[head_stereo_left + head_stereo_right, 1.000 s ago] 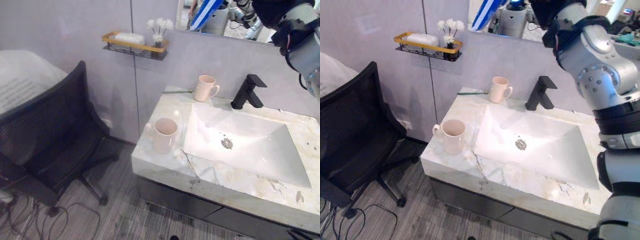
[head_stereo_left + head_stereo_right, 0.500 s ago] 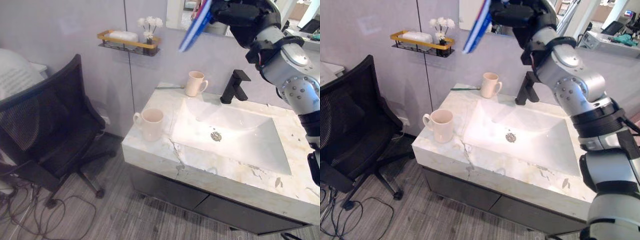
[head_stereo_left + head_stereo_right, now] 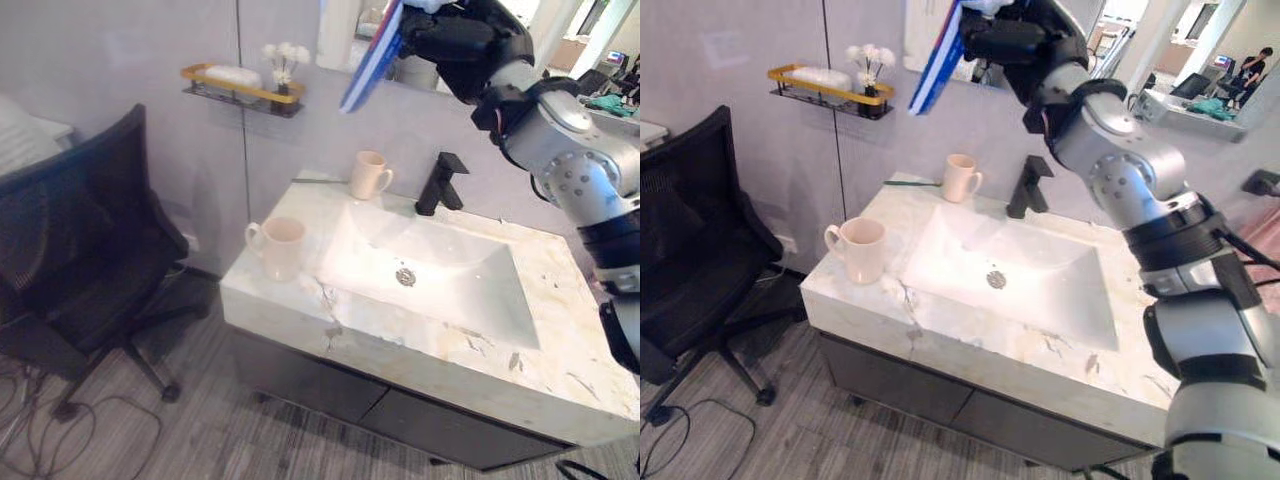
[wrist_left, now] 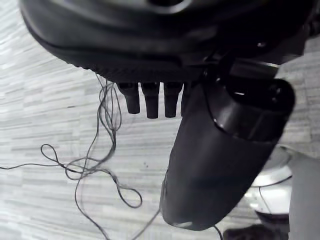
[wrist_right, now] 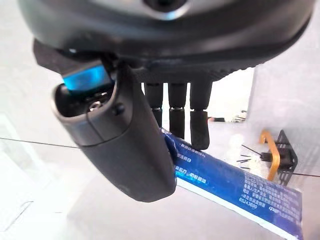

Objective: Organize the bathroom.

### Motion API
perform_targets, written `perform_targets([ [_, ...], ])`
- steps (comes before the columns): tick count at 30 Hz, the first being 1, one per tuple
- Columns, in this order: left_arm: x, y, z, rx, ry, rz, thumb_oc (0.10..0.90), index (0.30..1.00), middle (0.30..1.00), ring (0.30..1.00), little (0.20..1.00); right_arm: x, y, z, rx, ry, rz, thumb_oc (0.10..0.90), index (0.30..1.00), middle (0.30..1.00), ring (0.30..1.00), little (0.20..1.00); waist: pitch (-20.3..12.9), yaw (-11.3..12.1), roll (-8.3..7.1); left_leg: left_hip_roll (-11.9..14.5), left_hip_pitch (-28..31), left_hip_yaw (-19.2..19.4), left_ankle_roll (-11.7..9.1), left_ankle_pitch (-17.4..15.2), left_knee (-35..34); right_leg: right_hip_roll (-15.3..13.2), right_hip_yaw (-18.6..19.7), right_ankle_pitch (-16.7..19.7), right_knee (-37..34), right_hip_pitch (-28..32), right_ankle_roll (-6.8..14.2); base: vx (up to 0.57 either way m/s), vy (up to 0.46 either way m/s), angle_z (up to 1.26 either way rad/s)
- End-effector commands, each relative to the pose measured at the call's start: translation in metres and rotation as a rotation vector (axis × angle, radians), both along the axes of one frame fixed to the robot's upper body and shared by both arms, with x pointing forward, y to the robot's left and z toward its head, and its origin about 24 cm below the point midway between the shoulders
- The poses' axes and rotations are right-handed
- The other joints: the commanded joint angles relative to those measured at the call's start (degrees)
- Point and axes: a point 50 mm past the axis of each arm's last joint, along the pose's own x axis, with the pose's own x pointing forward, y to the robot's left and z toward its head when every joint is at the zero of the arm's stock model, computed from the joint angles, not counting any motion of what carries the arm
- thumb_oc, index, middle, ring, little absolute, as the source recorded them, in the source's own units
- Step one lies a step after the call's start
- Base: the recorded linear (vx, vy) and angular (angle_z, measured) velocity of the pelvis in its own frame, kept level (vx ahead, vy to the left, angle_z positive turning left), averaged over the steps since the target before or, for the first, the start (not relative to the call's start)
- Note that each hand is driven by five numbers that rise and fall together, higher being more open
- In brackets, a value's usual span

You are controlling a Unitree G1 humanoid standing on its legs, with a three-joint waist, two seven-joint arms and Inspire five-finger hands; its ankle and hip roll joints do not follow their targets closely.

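**Cataloguing the vanity: one blue tube held aloft**

Listing containers first, we record two cream ceramic mugs on the marble counter (image 3: 300,310): the near mug (image 3: 279,247) at 9 o'clock of the basin, upright, nothing visible inside; the far mug (image 3: 370,174) at 11 o'clock, by the wall, contents not visible to us. A thin green stick (image 3: 318,181) lies flat just beside the far mug. We note a white rectangular sink (image 3: 430,275) with a round metal drain (image 3: 405,276), and an angular matte black faucet (image 3: 440,183) at its 12 o'clock. A gold-edged black wire shelf (image 3: 238,88) on the grey wall carries a white folded item and a small vase of white flowers (image 3: 279,57). A black mesh office chair (image 3: 75,260) stands well apart at 9 o'clock.

Our right hand (image 3: 1015,35), arm raised high before the mirror, clasps a flat blue tube (image 5: 235,187) between thumb and curled fingers. Our left hand (image 4: 215,150) hangs over striped grey flooring, fingers relaxed, holding nothing.
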Motion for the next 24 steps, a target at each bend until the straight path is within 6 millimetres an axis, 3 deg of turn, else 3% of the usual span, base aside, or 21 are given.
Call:
perform_targets([
  [1, -0.022, 0.017, 0.007, 0.051, 0.143, -0.065, 0.8, 0.9, 0.9, 0.9, 0.9, -0.035, -0.021, 0.075, 0.118, -0.367, -0.061, 0.4, 0.3, 0.3, 0.3, 0.3, -2.5, -1.6, 2.08, -2.9, 7.9, 9.4, 1.5, -2.8, -9.2, -1.1, 1.3, -0.4, 3.6, -1.7, 6.1, 0.1, 0.502, 0.59],
  [2, -0.022, 0.013, 0.005, 0.036, 0.136, -0.066, 0.8, 0.9, 0.9, 0.9, 0.9, -0.037, -0.021, 0.075, 0.121, -0.373, -0.063, 0.4, 0.3, 0.3, 0.3, 0.3, -2.8, -2.4, 2.81, -3.7, 10.6, 9.5, 1.7, -1.4, -13.8, -1.7, 1.8, -1.0, 4.1, -1.9, 6.7, 0.07, 0.348, 0.69],
  [6, -0.017, 0.008, 0.003, 0.044, 0.111, -0.045, 0.8, 0.9, 0.9, 0.9, 0.9, -0.042, -0.029, 0.075, 0.136, -0.377, -0.066, 0.4, 0.3, 0.3, 0.3, 0.3, -2.8, -3.5, 3.26, -5.6, 12.1, 7.4, 2.0, 0.1, -17.5, -4.2, 4.0, 1.3, 7.5, -5.1, 9.4, 0.01, 0.295, 0.41],
  [9, -0.02, 0.014, 0.005, 0.074, 0.086, 0.004, 0.8, 0.9, 0.9, 0.9, 0.9, -0.048, -0.029, 0.077, 0.157, -0.394, -0.03, 0.4, 0.3, 0.3, 0.3, 0.3, -1.2, -4.6, 5.07, -5.5, 13.2, 8.5, 3.6, -0.2, -19.2, -6.7, 6.6, 5.4, 21.3, -11.8, 9.9, -0.01, 0.237, 0.14],
  [10, -0.021, 0.016, 0.006, 0.08, 0.086, 0.019, 0.8, 0.9, 0.9, 0.9, 0.9, -0.05, -0.028, 0.077, 0.157, -0.391, -0.025, 0.4, 0.3, 0.3, 0.3, 0.3, -1.0, -5.0, 5.25, -5.8, 13.7, 8.6, 3.7, -0.5, -19.3, -6.4, 7.4, 6.7, 21.8, -12.9, 10.0, 0.07, 0.155, -0.04],
  [13, -0.019, 0.02, 0.009, 0.085, 0.109, -0.014, 0.8, 0.9, 0.9, 0.9, 0.9, -0.053, -0.026, 0.077, 0.15, -0.386, -0.045, 0.4, 0.3, 0.3, 0.3, 0.3, -1.4, -5.8, 4.76, -7.5, 14.5, 7.9, 3.1, -0.7, -19.9, -3.1, 9.4, 6.7, 13.1, -13.5, 10.5, 0.1, 0.051, -0.02],
  [14, -0.014, 0.022, 0.01, 0.095, 0.112, -0.049, 0.8, 0.9, 0.9, 0.9, 0.9, -0.055, -0.026, 0.078, 0.135, -0.396, -0.07, 0.4, 0.3, 0.3, 0.3, 0.3, -1.4, -6.6, 4.28, -8.8, 14.2, 5.5, 3.0, -1.2, -19.4, -0.6, 11.2, 6.6, 7.6, -13.2, 10.1, 0.12, 0.038, 0.22],
  [15, -0.011, 0.025, 0.011, 0.103, 0.11, -0.071, 0.8, 0.9, 0.9, 0.9, 0.9, -0.059, -0.022, 0.082, 0.125, -0.399, -0.087, 0.4, 0.3, 0.3, 0.3, 0.3, -1.2, -7.1, 3.85, -8.8, 14.4, 4.3, 2.9, -2.3, -18.4, -0.3, 12.0, 7.3, 6.6, -13.9, 9.9, 0.11, 0.04, 0.7],
  [17, -0.006, 0.02, 0.01, 0.093, 0.093, -0.069, 0.8, 0.9, 0.9, 0.9, 0.9, -0.059, -0.023, 0.081, 0.107, -0.403, -0.072, 0.4, 0.3, 0.3, 0.3, 0.3, -1.1, -7.2, 3.82, -8.7, 13.8, 3.5, 3.3, -2.4, -17.9, 0.0, 10.2, 4.9, 5.7, -11.9, 8.8, 0.06, 0.001, 1.29],
  [21, -0.007, 0.014, 0.007, 0.089, 0.119, -0.085, 0.8, 0.9, 0.9, 0.9, 0.9, -0.05, -0.032, 0.084, 0.062, -0.397, -0.035, 0.4, 0.3, 0.3, 0.3, 0.3, -3.3, -6.3, 2.59, -9.0, 12.8, 3.5, 3.6, -1.1, -19.4, -0.4, 9.9, 5.2, 1.4, -8.7, 9.8, 0.03, -0.003, 0.47],
  [24, -0.008, 0.011, 0.007, 0.074, 0.131, -0.07, 0.8, 0.9, 0.9, 0.9, 0.9, -0.057, -0.024, 0.086, 0.025, -0.418, 0.009, 0.4, 0.3, 0.3, 0.3, 0.3, -4.5, -6.6, 2.01, -9.1, 12.5, 4.6, 3.8, -1.1, -20.0, -0.8, 10.0, 5.7, -0.4, -8.0, 10.5, 0.02, 0.045, -0.13],
])
